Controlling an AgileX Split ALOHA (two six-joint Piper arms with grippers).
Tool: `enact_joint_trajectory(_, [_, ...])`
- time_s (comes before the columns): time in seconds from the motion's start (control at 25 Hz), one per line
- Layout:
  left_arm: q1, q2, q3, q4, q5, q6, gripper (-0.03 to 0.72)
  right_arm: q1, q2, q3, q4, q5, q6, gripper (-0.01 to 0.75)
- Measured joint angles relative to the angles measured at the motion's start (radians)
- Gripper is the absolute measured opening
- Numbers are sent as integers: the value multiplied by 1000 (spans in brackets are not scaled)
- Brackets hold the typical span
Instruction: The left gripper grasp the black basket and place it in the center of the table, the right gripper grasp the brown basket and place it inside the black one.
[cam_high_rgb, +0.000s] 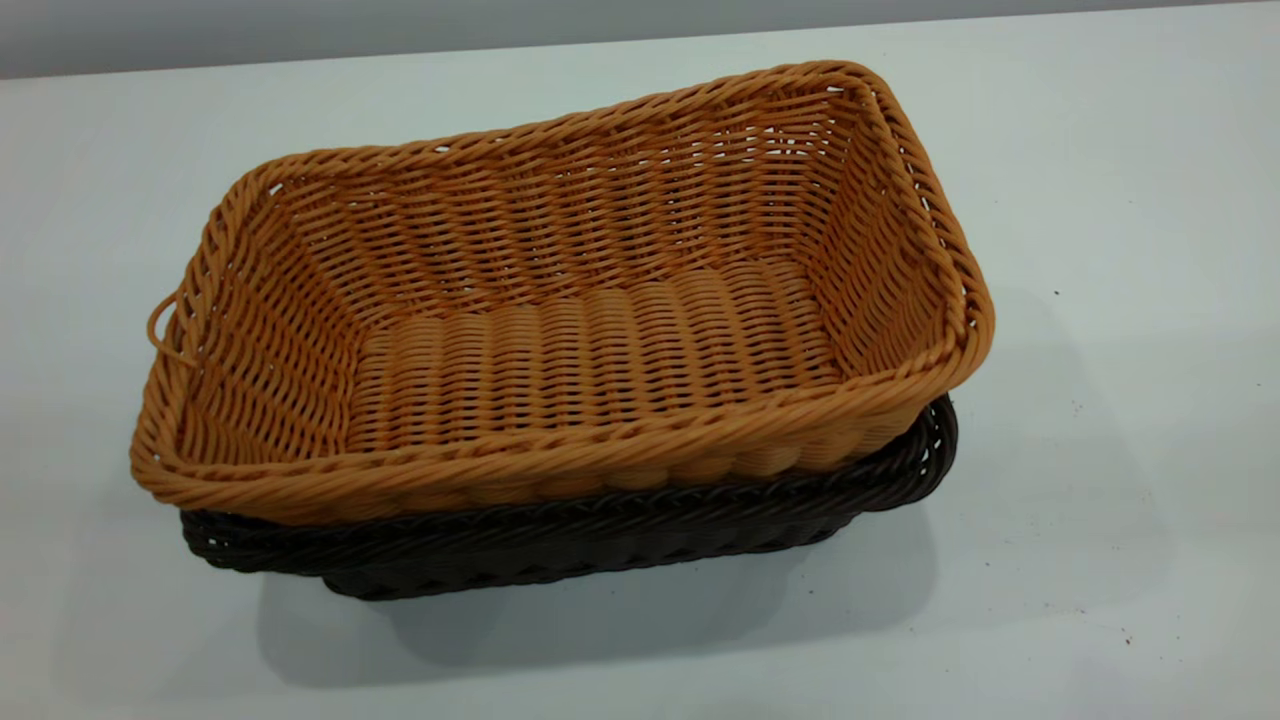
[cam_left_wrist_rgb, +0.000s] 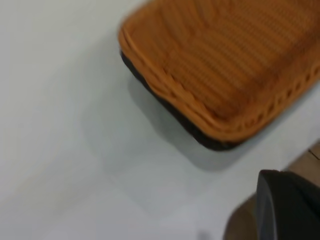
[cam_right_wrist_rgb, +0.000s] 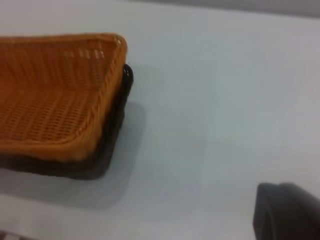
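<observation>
Black basket (cam_high_rgb: 560, 545): set on the table (cam_high_rgb: 1100, 520), only its near rim and right end exposed. Brown basket (cam_high_rgb: 560, 310): nested inside it, seated slightly askew, its rim overhanging at left, loop at the left end. Bare tabletop is seen on every side. Grippers: neither is shown in the exterior view; their state cannot be told.

Bare table (cam_high_rgb: 1100, 300) surrounds the nested brown basket (cam_high_rgb: 560, 330).
</observation>
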Motion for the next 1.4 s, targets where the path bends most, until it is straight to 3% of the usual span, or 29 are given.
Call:
enact_joint_trajectory(0.28, [0,-124,114,-33,-6,-50,-1,0,-5,0,4,1,0,5])
enact_joint_trajectory(0.72, [0,-404,135,-29,38,-61,-1,0,-4,-1,4,1,-1,5])
enact_joint_trajectory(1.04, [0,-426,134,-34,38,-57,-1,-2,-4,-1,4,1,-1,5])
enact_joint_trajectory(1.24, [0,-426,134,-34,34,-57,-1,-93,-4,-1,8,1,-1,5])
enact_joint_trajectory(1.4, [0,-425,133,-34,34,-57,-1,-219,-4,-1,8,1,-1,5])
